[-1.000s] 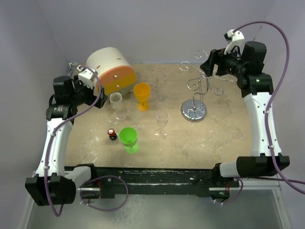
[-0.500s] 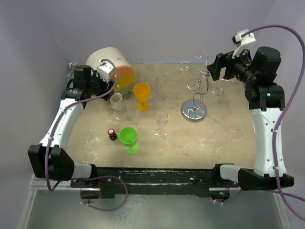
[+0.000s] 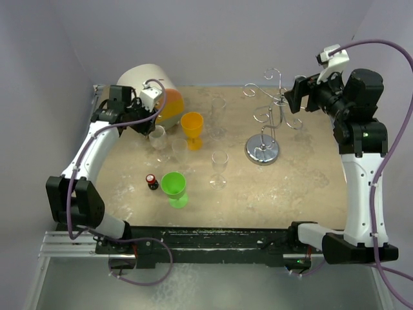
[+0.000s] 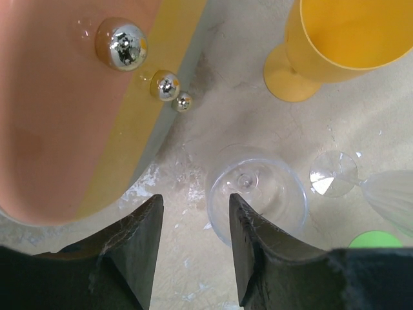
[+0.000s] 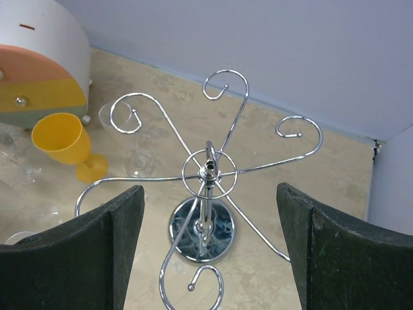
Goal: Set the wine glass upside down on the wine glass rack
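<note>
The wine glass rack (image 3: 271, 119) stands back right on its round chrome base (image 3: 262, 150). The right wrist view looks down on its pole top (image 5: 208, 169) and curly arms. My right gripper (image 3: 292, 97) hovers just right of the rack top, open wide and empty (image 5: 226, 258). Several clear wine glasses stand upright. One wine glass (image 3: 157, 135) stands by the drawer unit, and my left gripper (image 3: 146, 123) is just over it. In the left wrist view that gripper (image 4: 193, 258) is open and empty. Its right finger (image 4: 255, 245) overlaps the rim of this glass (image 4: 271, 194).
A white, orange and yellow drawer unit (image 3: 151, 93) stands back left. An orange goblet (image 3: 191, 129), a green goblet (image 3: 174, 188) and a small red-capped bottle (image 3: 151, 181) stand nearby. More clear glasses (image 3: 219, 166) (image 3: 179, 150) (image 3: 218, 110) stand mid-table.
My left arm has swung in from the left edge toward the glass by the drawer unit. My right gripper has drawn back slightly to the right of the rack top.
</note>
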{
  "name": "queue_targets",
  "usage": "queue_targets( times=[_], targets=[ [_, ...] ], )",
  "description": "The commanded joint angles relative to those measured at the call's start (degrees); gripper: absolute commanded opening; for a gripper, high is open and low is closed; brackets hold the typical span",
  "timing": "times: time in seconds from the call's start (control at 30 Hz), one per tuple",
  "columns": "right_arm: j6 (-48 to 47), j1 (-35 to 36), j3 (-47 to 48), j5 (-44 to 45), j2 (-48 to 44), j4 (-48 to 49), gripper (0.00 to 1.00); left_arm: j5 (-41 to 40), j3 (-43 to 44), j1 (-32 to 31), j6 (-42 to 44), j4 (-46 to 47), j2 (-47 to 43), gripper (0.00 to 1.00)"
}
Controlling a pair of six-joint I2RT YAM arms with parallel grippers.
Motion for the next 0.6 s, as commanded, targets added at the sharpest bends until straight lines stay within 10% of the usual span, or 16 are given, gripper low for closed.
queue_targets(
  times=[0.0, 0.57],
  targets=[
    [-0.53, -0.64, -0.27, 0.53, -0.62, 0.96, 0.85, -0.43, 3.91, -0.68, 0.86, -1.89, 1.57, 0.47],
    [-0.09, -1.92, -2.53, -0.31, -1.67, 1.89, 0.86, -2.94, 9.42, -2.37, 1.63, -8.44, 7.12, 0.14]
  ],
)
